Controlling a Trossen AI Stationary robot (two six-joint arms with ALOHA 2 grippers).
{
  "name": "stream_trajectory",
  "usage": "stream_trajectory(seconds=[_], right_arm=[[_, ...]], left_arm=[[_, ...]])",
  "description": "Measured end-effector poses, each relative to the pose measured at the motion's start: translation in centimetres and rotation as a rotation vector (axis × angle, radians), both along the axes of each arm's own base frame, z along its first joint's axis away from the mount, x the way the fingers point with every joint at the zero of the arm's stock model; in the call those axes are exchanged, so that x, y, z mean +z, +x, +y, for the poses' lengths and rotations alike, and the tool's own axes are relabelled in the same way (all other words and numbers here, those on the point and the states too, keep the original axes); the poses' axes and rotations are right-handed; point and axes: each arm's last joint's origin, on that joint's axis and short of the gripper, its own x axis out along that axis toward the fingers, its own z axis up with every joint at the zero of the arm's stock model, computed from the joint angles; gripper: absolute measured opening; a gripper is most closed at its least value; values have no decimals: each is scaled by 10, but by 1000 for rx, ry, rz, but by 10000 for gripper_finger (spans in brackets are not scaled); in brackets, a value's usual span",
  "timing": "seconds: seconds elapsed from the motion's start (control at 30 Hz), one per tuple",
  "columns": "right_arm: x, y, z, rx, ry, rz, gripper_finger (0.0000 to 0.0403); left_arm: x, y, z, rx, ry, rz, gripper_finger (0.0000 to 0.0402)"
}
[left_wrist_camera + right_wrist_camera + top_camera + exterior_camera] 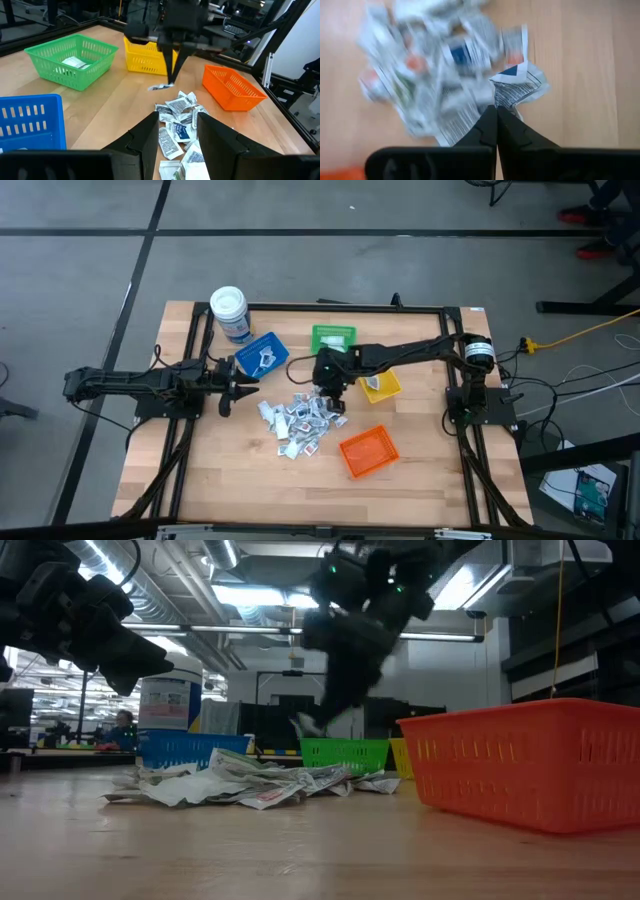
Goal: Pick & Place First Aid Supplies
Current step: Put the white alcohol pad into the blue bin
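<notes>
Overhead, right hand point(171, 80) pinched on a packet point(161, 87) above wooden table point(250, 480); left hand point(232, 393) parted, empty.

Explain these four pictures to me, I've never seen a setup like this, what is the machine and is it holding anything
Two dark robot arms work at a wooden table. One picture looks straight down, one looks level across the tabletop, and two come from cameras on the wrists. On the table lie a pile of small paper packets, blue, green, yellow and orange bins, and a white-lidded jar. The right gripper hangs above the pile, shut on one packet pinched at its fingertips. The left gripper waits open beside the blue bin.
</notes>
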Motion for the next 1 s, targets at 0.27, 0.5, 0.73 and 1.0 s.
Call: stream_trajectory(seconds=[0.27,0.5,0.73,1.0], right_arm=[[33,27,-5,-37,-3,-200,1],[49,62,-22,-71,-4,-279,1],[54,95,-51,-124,-15,-344,1],[34,120,-88,-182,-29,-371,12]], left_arm=[[0,0,0,0,0,0,127],[0,0,0,0,0,-1,127],[0,0,0,0,0,0,127],[0,0,0,0,0,0,127]])
